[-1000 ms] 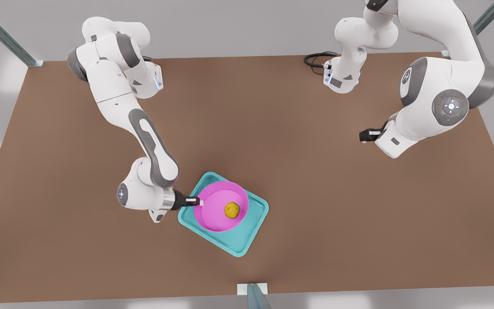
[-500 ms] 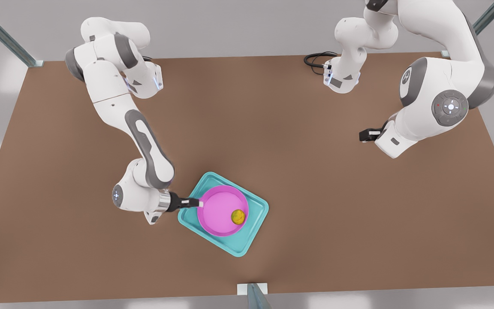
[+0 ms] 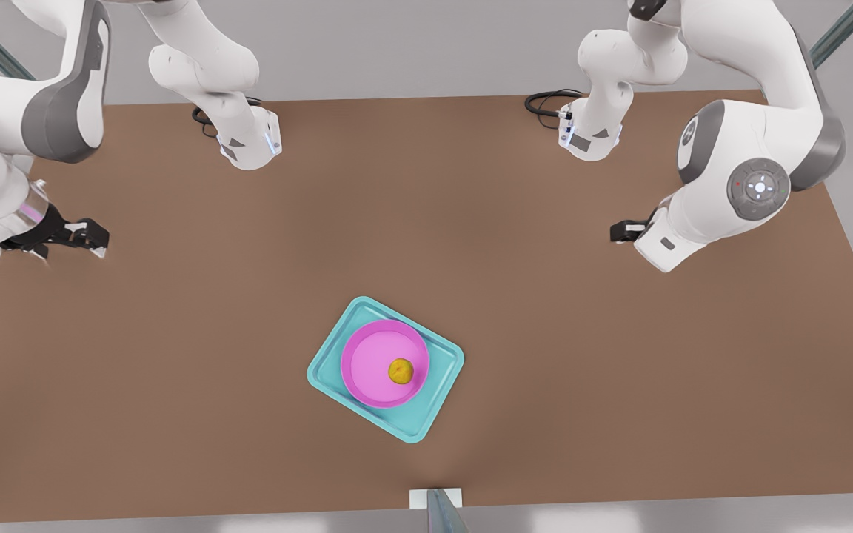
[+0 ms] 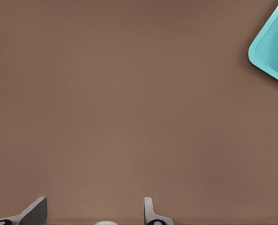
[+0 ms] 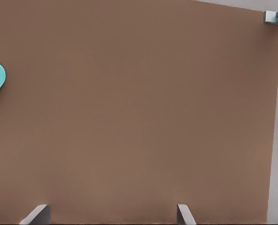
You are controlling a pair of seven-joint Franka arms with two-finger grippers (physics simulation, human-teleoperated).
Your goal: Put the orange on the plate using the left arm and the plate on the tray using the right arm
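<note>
on the near middle of the table (image 3: 249, 259) the tray (image 3: 437, 385) lies flat at an angle, with the plate (image 3: 367, 363) inside its rim and the orange (image 3: 400, 371) resting in the plate, a little right of its centre. judged from how things lie, both placements look done.

my right gripper (image 3: 93, 238) hangs at the front view's far left, near the table edge and well apart from the tray. its fingers are spread wide and hold nothing. my left gripper (image 3: 619, 232) hangs over on the front view's right, also well apart from the tray. in its wrist view the fingers stand wide and empty above bare table.

what worries me is the orange. it is round, loose and off centre, so any knock to the plate or tray could roll it to the rim or over it. the likeliest cause would be one of my arms sweeping low across the middle and clipping the tray's corner. the plate is only resting there, nothing pins it, so a nudge could ride it up onto the tray's low rim. i would keep both arms high and out at the sides.
</note>
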